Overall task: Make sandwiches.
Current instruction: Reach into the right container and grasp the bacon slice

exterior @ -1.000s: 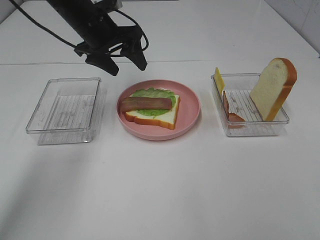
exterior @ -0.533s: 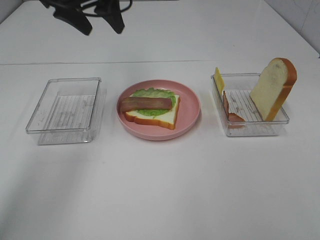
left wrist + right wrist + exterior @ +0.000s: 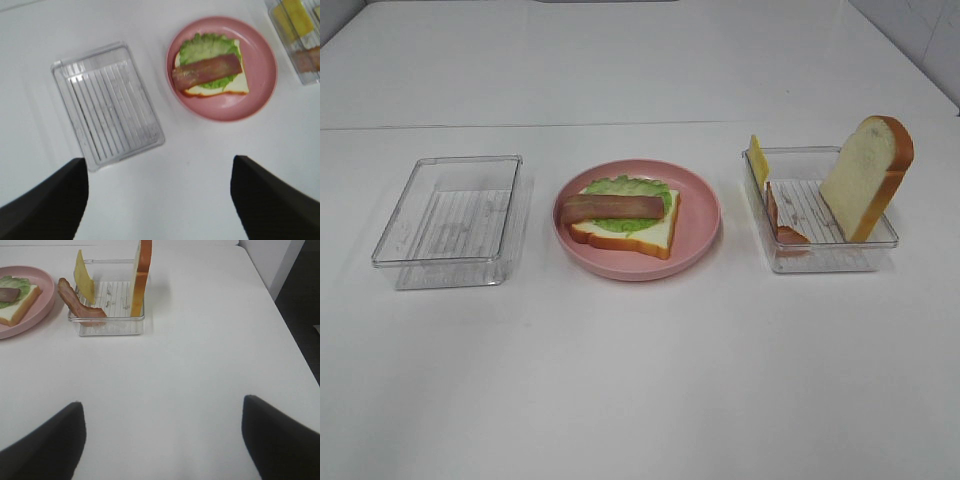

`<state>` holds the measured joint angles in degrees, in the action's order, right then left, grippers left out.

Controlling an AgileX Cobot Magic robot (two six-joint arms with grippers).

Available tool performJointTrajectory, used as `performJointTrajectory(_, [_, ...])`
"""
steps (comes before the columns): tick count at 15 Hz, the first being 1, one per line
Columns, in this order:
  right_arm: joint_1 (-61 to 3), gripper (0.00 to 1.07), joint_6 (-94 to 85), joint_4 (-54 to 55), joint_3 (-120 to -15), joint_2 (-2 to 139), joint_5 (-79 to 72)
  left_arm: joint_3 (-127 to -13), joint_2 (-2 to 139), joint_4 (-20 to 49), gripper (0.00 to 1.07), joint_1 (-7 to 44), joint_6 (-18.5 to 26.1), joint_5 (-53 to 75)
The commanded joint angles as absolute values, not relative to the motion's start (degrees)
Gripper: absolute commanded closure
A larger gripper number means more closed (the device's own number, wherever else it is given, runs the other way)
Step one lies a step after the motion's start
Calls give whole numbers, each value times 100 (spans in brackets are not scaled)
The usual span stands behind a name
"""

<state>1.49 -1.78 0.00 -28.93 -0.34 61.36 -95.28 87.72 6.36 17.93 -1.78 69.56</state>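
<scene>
On the pink plate (image 3: 705,215) lies a bread slice (image 3: 645,236) with a green lettuce leaf (image 3: 620,187) and one bacon strip (image 3: 612,207) on top. The second bread slice (image 3: 865,175) stands on edge in the right clear tray (image 3: 820,262), with the yellow cheese slice (image 3: 758,158) and another bacon strip (image 3: 782,225) leaning against the tray's walls. Neither gripper shows in the exterior view. My left gripper (image 3: 160,200) is open and empty, high above the table on the near side of the plate (image 3: 260,80). My right gripper (image 3: 162,440) is open and empty, back from the right tray (image 3: 112,327).
An empty clear tray (image 3: 450,215) stands left of the plate; it also shows in the left wrist view (image 3: 107,105). The table's right edge (image 3: 260,290) lies beyond the right tray.
The left arm, which hung above the far left of the plate, has pulled up and back out of the exterior view. The food and trays have not moved.
</scene>
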Motion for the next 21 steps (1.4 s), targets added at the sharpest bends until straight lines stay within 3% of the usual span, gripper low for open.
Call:
performJointTrajectory(1, [195, 26, -206, 0, -2893, -103, 6062, -8394, 7804, 504, 32, 1805, -223, 7374])
performJointTrajectory(9, [195, 26, -206, 0, -2893, -103, 6062, -5237, 4217, 441, 32, 1805, -212, 6784])
performJointTrajectory(14, [195, 26, -206, 0, -2893, -103, 6062, -3999, 2126, 321, 32, 1805, 235, 6240])
performJointTrajectory(21, [195, 27, -206, 0, -2893, -74, 6062, -2859, 292, 97, 32, 1805, 252, 5987])
